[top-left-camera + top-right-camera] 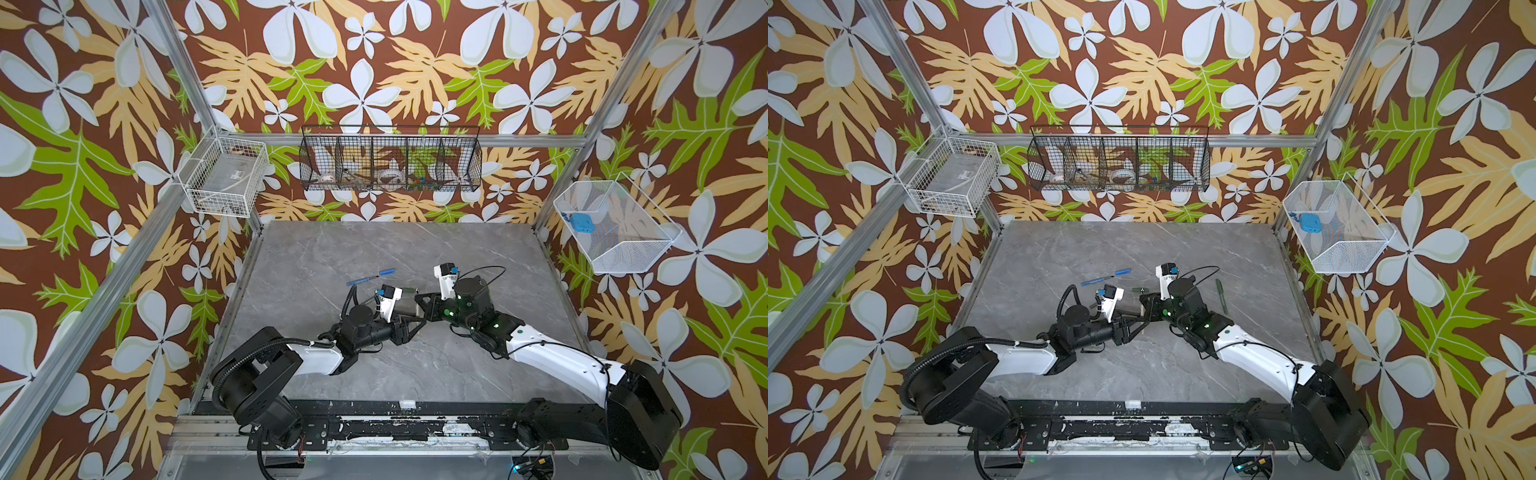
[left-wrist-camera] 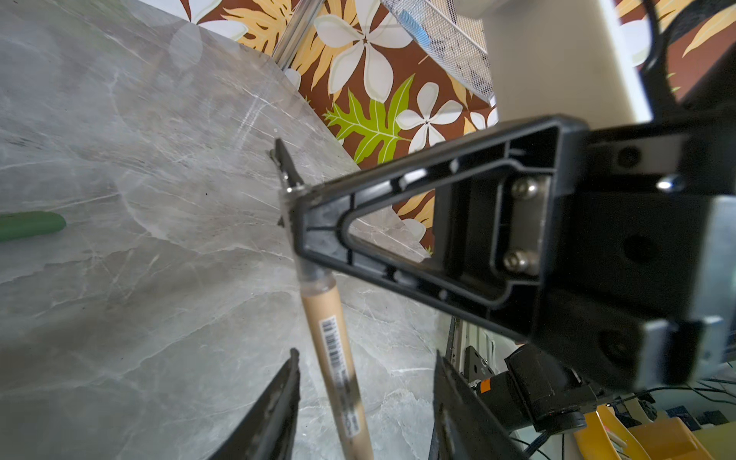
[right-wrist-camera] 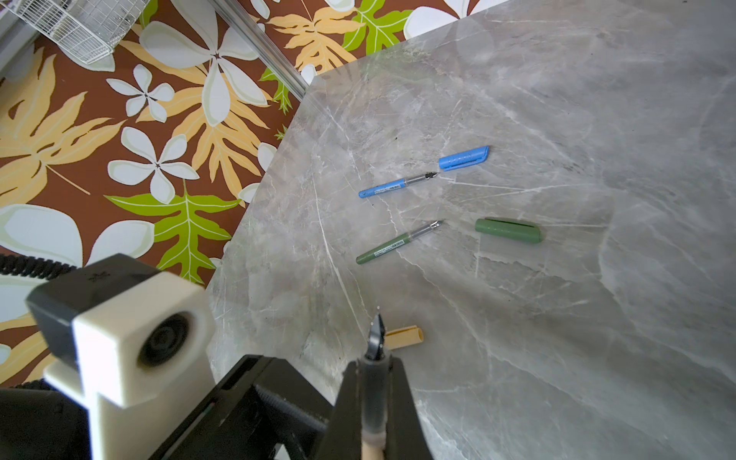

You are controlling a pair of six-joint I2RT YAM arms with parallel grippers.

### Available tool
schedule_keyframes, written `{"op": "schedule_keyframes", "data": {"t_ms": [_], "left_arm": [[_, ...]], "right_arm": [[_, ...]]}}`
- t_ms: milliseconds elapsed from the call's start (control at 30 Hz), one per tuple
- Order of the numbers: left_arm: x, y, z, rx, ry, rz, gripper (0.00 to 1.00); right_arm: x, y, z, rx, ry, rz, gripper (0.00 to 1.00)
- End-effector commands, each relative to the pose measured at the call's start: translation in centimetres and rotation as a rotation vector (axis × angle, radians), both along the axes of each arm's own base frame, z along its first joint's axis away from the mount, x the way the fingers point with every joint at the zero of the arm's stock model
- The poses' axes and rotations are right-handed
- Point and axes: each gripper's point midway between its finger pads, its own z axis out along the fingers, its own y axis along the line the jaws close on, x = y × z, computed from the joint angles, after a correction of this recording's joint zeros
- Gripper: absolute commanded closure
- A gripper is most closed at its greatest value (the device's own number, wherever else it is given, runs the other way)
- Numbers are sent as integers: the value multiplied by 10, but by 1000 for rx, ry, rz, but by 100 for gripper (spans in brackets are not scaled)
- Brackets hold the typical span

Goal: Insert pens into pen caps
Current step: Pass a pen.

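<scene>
My right gripper (image 3: 374, 366) is shut on the tan pen (image 3: 374, 398), gripping its clear front section so that the dark nib sticks out past the fingertips. My left gripper (image 2: 366, 353) straddles the tan barrel (image 2: 330, 338) with a gap on each side, so it is open. In a top view both grippers, left (image 1: 1139, 321) and right (image 1: 1144, 302), meet mid-table. On the table lie the tan cap (image 3: 404, 337), a green pen (image 3: 392, 243), a green cap (image 3: 509, 231), the blue pen (image 3: 394, 186) and the blue cap (image 3: 464, 157).
Another green pen (image 1: 1221, 296) lies to the right of the right arm. A black wire basket (image 1: 390, 160) hangs on the back wall. White wire baskets hang at the left (image 1: 226, 183) and at the right (image 1: 615, 226). The marble table (image 1: 478, 374) ends at aluminium rails.
</scene>
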Motion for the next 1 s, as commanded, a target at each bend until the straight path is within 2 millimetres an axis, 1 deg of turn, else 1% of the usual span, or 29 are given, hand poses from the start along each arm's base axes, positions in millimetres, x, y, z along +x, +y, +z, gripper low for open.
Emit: {"op": "schedule_keyframes", "data": {"t_ms": [0,233,500,600,700,767,833,900,967], "left_arm": [[-2,-4,-2,22,-4,-27,47],[-2,-4,-2,32,-9,-32,50],[-3,-12,4,-6,-1,-67,66],[-4,-13,4,-10,2,-77,67],[-6,-13,4,-8,0,-84,73],[-6,-14,4,-4,-2,-87,79],[-5,-13,4,1,-1,-83,82],[-4,-13,5,3,-6,-77,84],[-1,-11,6,18,-10,-53,88]], "right_arm": [[2,0,9,14,-39,-5,93],[0,-3,11,14,-55,-8,93],[-1,-5,13,25,-69,-13,93],[-2,-7,16,33,-84,-23,93],[-2,-8,17,34,-94,-24,93],[-2,-8,17,35,-99,-22,93],[-3,-8,18,40,-106,-18,93],[-3,-8,20,35,-116,-16,88],[-3,-9,23,26,-132,-13,77]]}}
